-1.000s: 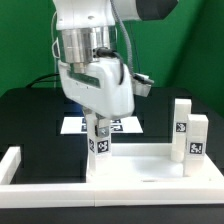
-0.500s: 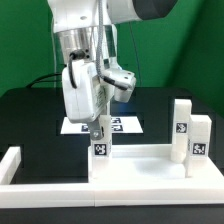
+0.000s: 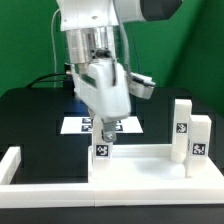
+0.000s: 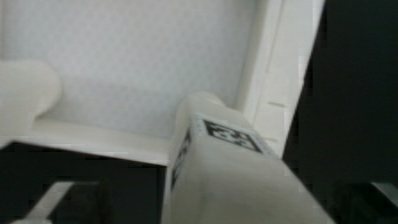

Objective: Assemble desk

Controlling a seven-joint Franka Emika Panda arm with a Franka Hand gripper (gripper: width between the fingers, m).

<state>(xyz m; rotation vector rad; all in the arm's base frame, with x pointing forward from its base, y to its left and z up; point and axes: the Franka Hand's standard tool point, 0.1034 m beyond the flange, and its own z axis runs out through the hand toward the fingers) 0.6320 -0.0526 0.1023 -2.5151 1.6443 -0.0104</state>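
White plastic tabletop panel lies at the exterior view's lower centre on the black desk, one leg block upright at its left corner below the open claw, two leg blocks upright at right.

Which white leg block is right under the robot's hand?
The leg block standing on the tabletop panel toward the exterior view's left, directly below the hand. The other two leg blocks stand together at the exterior view's right, away from it.
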